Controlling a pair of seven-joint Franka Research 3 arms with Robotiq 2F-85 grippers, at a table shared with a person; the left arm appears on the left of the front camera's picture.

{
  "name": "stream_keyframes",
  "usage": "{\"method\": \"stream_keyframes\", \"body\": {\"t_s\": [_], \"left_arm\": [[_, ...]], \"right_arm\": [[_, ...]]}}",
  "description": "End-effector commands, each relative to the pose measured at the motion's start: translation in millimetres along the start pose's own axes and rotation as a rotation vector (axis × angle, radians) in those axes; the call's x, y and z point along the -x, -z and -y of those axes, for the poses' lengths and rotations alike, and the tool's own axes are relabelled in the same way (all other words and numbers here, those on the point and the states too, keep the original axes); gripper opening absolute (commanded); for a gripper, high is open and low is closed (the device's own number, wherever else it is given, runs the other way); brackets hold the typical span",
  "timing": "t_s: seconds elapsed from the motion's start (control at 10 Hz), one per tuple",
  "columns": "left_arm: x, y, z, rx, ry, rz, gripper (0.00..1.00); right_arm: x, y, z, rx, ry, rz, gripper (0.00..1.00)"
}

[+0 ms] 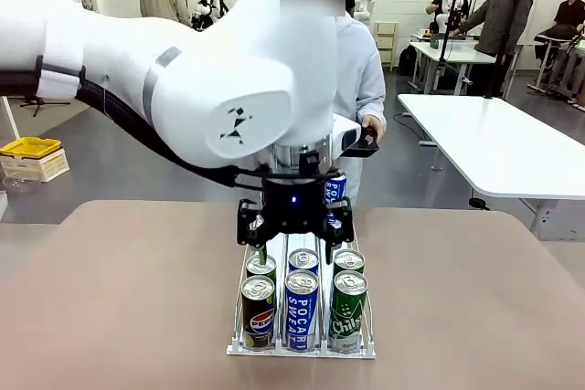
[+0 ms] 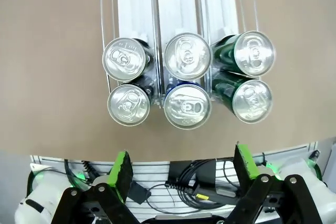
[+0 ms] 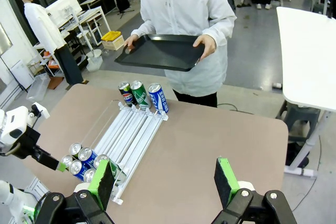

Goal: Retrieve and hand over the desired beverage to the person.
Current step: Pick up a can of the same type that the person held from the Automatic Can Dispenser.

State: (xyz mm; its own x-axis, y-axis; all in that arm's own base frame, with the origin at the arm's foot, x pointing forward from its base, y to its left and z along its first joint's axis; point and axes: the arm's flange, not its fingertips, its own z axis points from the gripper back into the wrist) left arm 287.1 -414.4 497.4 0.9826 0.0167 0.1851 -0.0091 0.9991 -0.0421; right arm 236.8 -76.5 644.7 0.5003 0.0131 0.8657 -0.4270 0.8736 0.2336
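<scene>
Hovering above the cans (image 2: 187, 56) at the rack's (image 2: 136, 3) 6 o'clock end, the left gripper (image 1: 294, 244) is spread, empty; the right gripper (image 3: 165, 179) is spread too. Next, likely: lower onto one can. At 12 o'clock stands the person (image 3: 186, 3).

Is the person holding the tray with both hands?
Yes, the person in a white hooded jacket grips the flat black tray at both ends.

I read "POCARI SWEAT" down the blue front can (image 1: 301, 312). "Chils" showed on the green can (image 1: 347, 315) beside it, and a Pepsi globe logo marked the dark can (image 1: 259, 315).
</scene>
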Motion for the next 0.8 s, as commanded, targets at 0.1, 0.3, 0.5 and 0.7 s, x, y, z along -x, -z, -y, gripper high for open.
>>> {"method": "stream_keyframes", "body": {"t_s": [0.1, 0.3, 0.5, 0.7], "left_arm": [[-7.9, 27.7, -1.3, 0.004, 0.001, -0.001, 1.00], [-5.9, 38.1, 0.9, 0.030, 0.083, -0.006, 1.00], [-5.6, 43.1, 0.7, 0.052, 0.175, 0.000, 1.00], [-5.1, 46.9, 3.1, 0.032, 0.234, 0.004, 1.00]], "right_arm": [[-0.8, 2.8, 0.0, -0.028, 0.000, 0.003, 1.00], [-0.8, 2.8, 0.0, -0.028, 0.000, 0.003, 1.00], [-0.8, 2.8, 0.0, -0.028, 0.000, 0.003, 1.00], [-0.8, 2.8, 0.0, -0.028, 0.000, 0.003, 1.00]]}}
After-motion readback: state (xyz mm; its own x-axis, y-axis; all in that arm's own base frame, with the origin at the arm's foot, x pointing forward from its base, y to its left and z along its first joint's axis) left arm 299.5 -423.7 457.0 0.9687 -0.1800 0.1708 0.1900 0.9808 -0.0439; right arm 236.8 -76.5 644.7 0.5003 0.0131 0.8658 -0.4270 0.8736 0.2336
